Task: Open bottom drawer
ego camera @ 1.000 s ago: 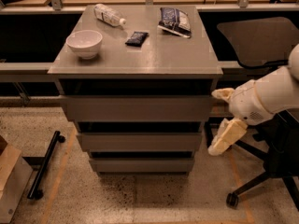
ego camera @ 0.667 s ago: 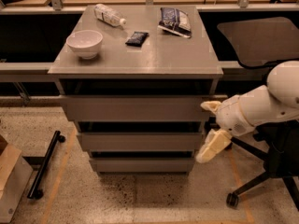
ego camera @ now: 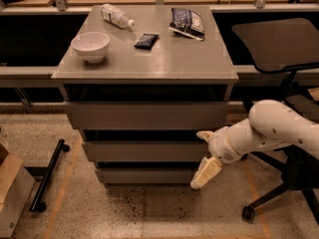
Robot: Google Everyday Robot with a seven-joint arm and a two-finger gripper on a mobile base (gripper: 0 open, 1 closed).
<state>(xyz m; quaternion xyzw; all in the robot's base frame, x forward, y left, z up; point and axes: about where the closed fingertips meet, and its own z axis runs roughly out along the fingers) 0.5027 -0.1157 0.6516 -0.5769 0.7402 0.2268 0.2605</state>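
Camera view shows the tool [ego camera: 200, 158] low at the right front corner of the grey desk [ego camera: 174, 59], its two fingers spread wide apart and gripping nothing. We see the upper finger up by the dark gap above the middle drawer [ego camera: 144, 151], while the lower finger hangs down at the right end of the bottom drawer [ego camera: 147, 175], which sits shut and is the lowest of the three fronts, just above the floor.

The main risk, as we judge it, is catching the wrong front. With the fingers straddling the middle drawer, a pull from here could drag that one out instead of the lowest. The fronts are flat with no handles, so a finger has only the narrow gap above the front to hook into and may slip off the edge. Pulling from the far right end could also skew the drawer so that it jams.

A hard tug might shake the desk, and the bottle [ego camera: 117, 15] lying on its side near the bowl [ego camera: 90, 45] could roll. The arm also has the office chair [ego camera: 284, 44] close behind it, so backing out may bump it
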